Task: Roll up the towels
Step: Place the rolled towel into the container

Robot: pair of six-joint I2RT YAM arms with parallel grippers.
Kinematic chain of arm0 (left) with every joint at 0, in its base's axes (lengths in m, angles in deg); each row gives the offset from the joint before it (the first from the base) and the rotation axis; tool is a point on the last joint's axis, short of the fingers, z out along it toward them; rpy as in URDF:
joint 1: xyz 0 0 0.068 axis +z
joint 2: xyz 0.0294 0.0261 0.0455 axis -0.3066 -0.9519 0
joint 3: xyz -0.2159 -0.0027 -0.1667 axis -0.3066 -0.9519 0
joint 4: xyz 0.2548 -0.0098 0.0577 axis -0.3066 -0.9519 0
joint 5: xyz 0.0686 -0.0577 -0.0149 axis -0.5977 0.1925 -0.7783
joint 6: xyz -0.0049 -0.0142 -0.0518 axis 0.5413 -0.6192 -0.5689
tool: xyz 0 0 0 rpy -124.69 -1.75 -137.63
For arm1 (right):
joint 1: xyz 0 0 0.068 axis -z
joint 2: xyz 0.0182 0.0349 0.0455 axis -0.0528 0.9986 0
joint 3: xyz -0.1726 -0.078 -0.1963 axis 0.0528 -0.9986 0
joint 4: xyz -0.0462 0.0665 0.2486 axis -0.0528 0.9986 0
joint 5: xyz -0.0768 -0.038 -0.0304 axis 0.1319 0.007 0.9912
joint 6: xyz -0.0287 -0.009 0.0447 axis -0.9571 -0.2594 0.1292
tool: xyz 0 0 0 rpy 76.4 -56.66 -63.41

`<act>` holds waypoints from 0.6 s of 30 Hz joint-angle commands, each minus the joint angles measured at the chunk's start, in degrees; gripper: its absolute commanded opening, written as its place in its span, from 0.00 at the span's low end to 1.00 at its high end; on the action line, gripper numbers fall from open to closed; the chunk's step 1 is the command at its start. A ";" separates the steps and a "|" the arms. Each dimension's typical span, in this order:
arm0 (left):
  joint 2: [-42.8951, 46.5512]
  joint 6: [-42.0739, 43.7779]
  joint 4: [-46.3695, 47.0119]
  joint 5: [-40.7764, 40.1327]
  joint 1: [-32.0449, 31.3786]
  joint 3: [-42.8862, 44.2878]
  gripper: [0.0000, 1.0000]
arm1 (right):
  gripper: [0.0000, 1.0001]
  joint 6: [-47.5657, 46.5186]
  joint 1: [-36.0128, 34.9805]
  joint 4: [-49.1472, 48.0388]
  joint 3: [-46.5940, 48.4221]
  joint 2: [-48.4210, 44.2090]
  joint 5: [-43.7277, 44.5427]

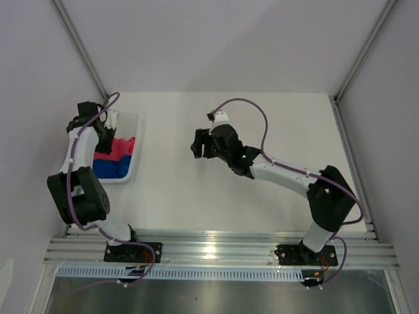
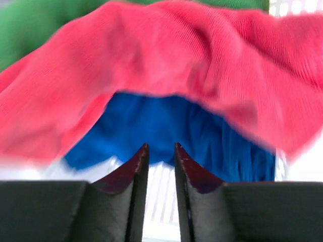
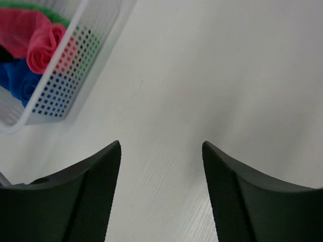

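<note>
The three towels sit heaped in the basket (image 1: 124, 179), which stands at 9 o'clock on the table (image 1: 262, 196). Seen from the left wrist, the pink (image 2: 202, 55) drapes across 12 o'clock, the blue (image 2: 166, 126) lies under it at centre, and a strip of green (image 2: 35, 30) shows at 11.

The left gripper (image 2: 161, 147) hangs high above the towels in the basket. Its jaws are a narrow slit apart with nothing between them, only mesh showing through the gap. The right gripper (image 3: 161, 143) hovers over bare table near the middle, jaws wide apart and holding nothing, with the basket off at its 10 o'clock.

From the right wrist the pink shows a curled, spiral-looking end, so it may already be rolled. The blue and green are too hidden to judge. Whether the left arm is here to fetch a towel or to leave one cannot be told. My reading is that the work is at the basket stage, not the rolling stage, since no cloth lies spread on the table.

If a towel is to come out, the left jaws need to open more, push into a fold of the top cloth and pinch one layer only, then lift clear of the rim toward 3 o'clock.
</note>
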 commanded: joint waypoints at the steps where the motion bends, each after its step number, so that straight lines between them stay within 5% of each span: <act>1: 11.07 0.39 -3.41 -3.09 1.26 -0.94 0.32 | 0.72 -0.85 3.12 3.35 -3.04 -9.24 4.49; 4: 16.27 -0.31 -4.47 -4.33 1.44 -1.46 0.34 | 0.87 -0.14 6.02 8.18 -6.30 -16.62 4.84; 8: 26.11 -0.67 -8.59 3.47 0.04 -1.20 0.41 | 0.91 0.21 11.99 13.53 -14.01 -26.64 9.66; 18: 29.92 -5.49 -10.02 2.97 -21.65 -4.54 0.42 | 0.95 2.58 17.19 24.71 -20.81 -39.32 16.89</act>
